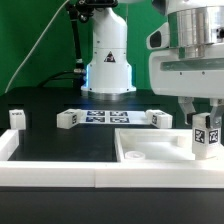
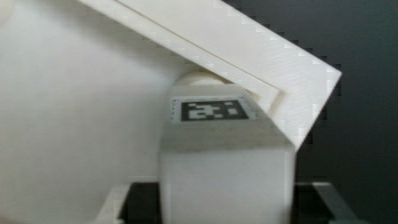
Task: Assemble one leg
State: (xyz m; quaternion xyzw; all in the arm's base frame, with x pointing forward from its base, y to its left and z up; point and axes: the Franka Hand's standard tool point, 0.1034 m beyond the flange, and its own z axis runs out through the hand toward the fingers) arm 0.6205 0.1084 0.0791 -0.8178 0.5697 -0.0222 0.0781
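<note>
My gripper (image 1: pixel 205 116) is shut on the leg (image 1: pixel 207 138), a small white post with a black-and-white tag on its face. It holds the leg upright over the right end of the wide white slab (image 1: pixel 150 152), which lies flat with round sockets facing up. In the wrist view the leg (image 2: pixel 221 150) runs out from between my two dark fingers (image 2: pixel 146 200), and its far end meets a corner of the slab (image 2: pixel 107 90). I cannot tell whether the leg's tip is seated in a socket.
The marker board (image 1: pixel 104 117) lies at mid table. Other white tagged posts lie near it (image 1: pixel 67 120), (image 1: pixel 160 119), and one at the exterior view's far left (image 1: pixel 17 119). A white rim (image 1: pixel 60 172) edges the front. The arm's base (image 1: pixel 108 65) stands behind.
</note>
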